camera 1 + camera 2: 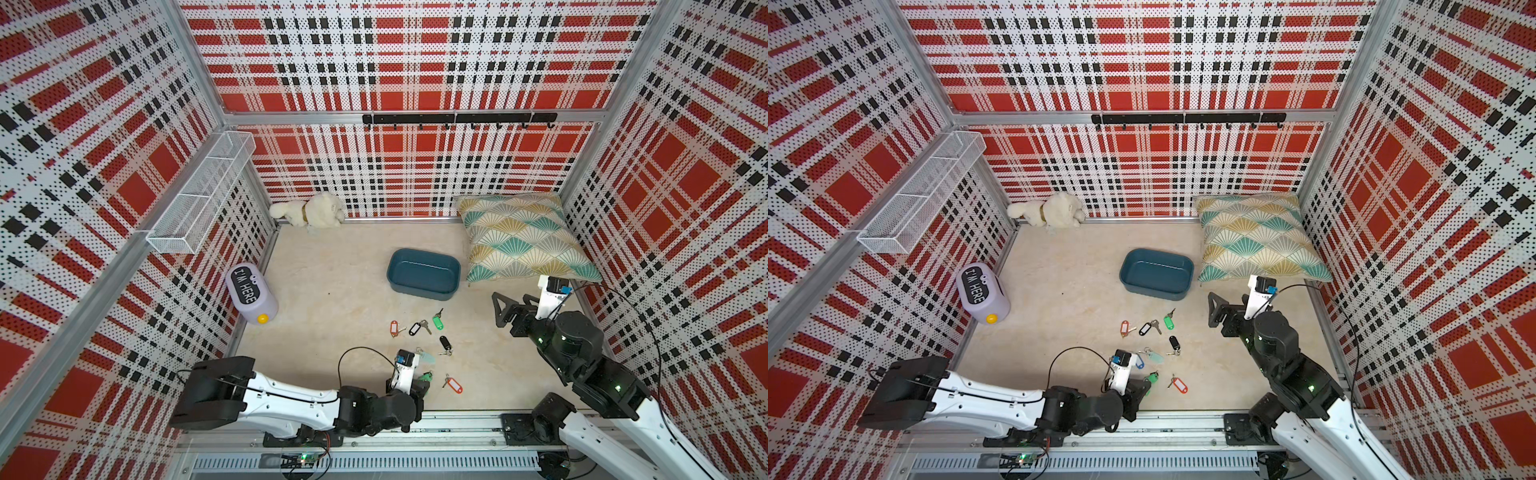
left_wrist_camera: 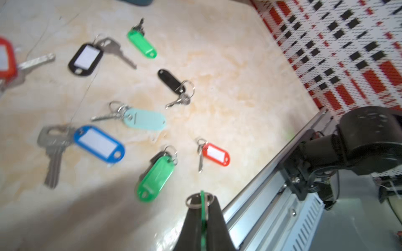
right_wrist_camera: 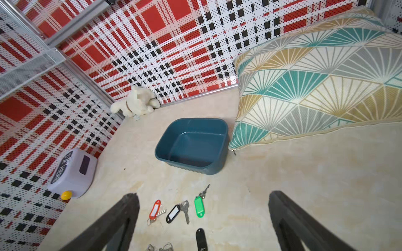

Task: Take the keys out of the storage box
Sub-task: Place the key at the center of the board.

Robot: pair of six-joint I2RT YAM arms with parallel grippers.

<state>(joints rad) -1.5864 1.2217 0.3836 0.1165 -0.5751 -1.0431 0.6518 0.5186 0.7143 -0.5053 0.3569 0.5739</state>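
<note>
From my station the job looks all but finished. The storage box [image 1: 424, 272] sits toward the back of the counter [image 1: 332, 291], just beside the pillow [image 1: 519, 237]. Its floor is bare in both top views and in the right wrist view, so I see no key left inside. The keys [image 1: 436, 322] lie scattered on the counter between the box and the front rail, apart from the box.

In the left wrist view I count eight lying flat:
- a red tag at the frame edge [image 2: 6, 58]
- a black tag with a white label [image 2: 86, 59]
- a light green one [image 2: 142, 44]
- a plain black one [image 2: 170, 81]
- a pale teal one [image 2: 144, 119]
- a blue one [image 2: 99, 144]
- a darker green one [image 2: 155, 178]
- a second red one [image 2: 216, 154]

A ninth, a green-tagged key [image 2: 202, 195], is pinched edge-on in my left tool [image 2: 201, 200]. Its jaws are pressed together on the tag, with the ring poking out at the tips. It sits near the front rail, close to the darker green one, and I cannot tell how high off the counter it is. My right tool [image 3: 203, 193] is spread wide with nothing between its jaws, and it faces the box from beside the key cluster.

I judge that what is left is to lower the left tool, let that last key go onto the counter, and pull both arms clear.
</note>
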